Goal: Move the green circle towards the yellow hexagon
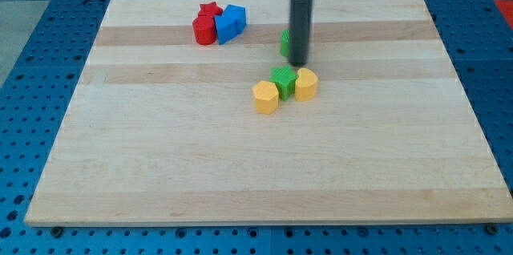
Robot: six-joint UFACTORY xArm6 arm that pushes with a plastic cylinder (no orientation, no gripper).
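A green block (284, 42), probably the circle, sits just above the board's middle, mostly hidden behind my rod, so only its left edge shows. My tip (300, 64) rests on the board at the green block's lower right, touching or nearly touching it. Just below the tip lies a cluster of three. A green star-like block (282, 81) is in the middle. A yellow block (306, 83) is on its right and a yellow hexagon-like block (265, 96) on its lower left. The lower-left yellow block is the hexagon.
A red star (210, 9), a red round block (204, 30) and two blue blocks (231, 22) are grouped at the board's upper left. The wooden board (160, 167) lies on a blue perforated table.
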